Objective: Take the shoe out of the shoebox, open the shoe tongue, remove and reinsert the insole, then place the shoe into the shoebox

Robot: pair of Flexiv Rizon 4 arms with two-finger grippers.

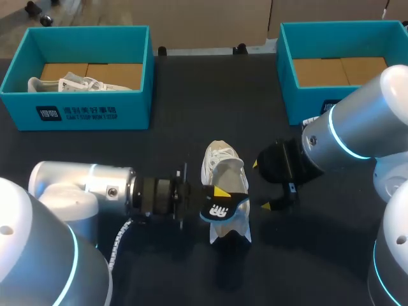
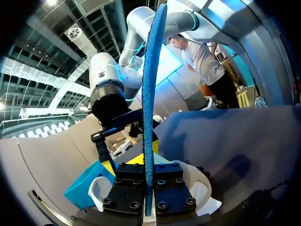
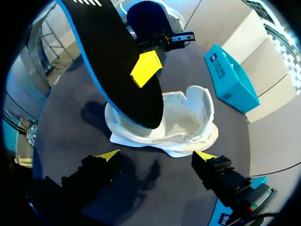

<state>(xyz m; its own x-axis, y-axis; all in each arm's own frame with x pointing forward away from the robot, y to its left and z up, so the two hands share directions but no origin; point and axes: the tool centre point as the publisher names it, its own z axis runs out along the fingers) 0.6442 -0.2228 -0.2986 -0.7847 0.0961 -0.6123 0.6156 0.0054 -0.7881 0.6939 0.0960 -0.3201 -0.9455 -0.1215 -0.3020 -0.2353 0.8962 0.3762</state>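
Teal shoeboxes point(image 1: 95, 113) point(image 1: 299, 105) — two, white shoes point(image 1: 76, 83) point(image 1: 223, 166) — two, one insole point(image 1: 220, 210)

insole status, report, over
Left gripper shut on insole, held at the shoe opening. Right gripper open, empty, beside shoe. Nothing between them.

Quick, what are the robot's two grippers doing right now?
Left gripper: shut on the insole.
Right gripper: open, holding nothing.
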